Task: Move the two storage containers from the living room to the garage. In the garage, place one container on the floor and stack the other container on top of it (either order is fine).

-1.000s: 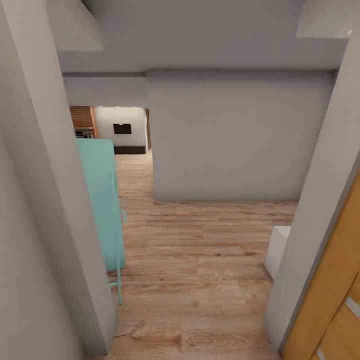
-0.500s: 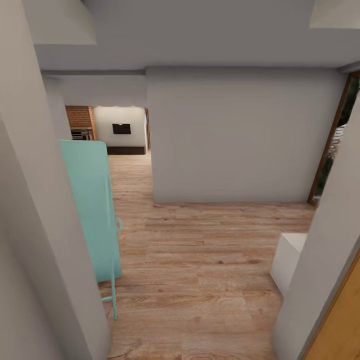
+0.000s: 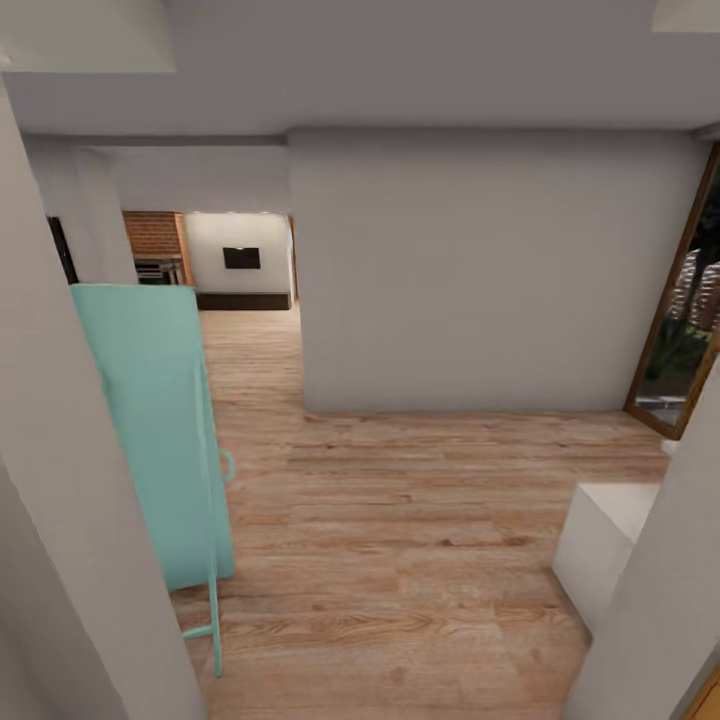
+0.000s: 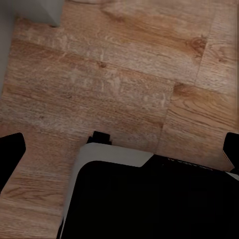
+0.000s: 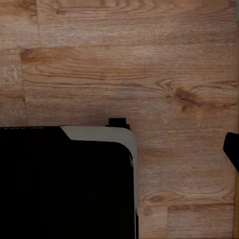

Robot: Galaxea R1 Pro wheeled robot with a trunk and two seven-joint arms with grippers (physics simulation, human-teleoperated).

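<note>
Camera has advanced through the doorway since a second ago: the mint-green panel (image 3: 155,430) shows wider, the glass door (image 3: 685,330) has come into view. Neither storage bin is in sight. Left pincer (image 4: 119,149): fingertips spread wide at the frame edges, nothing between them. Right pincer: one fingertip (image 5: 232,149) visible, opening unclear. Judgement: steer down the wood floor (image 3: 420,520), midway between green panel and white block (image 3: 600,535), toward the room beyond.

Panel (image 3: 150,420) left, block (image 3: 600,540) right
</note>
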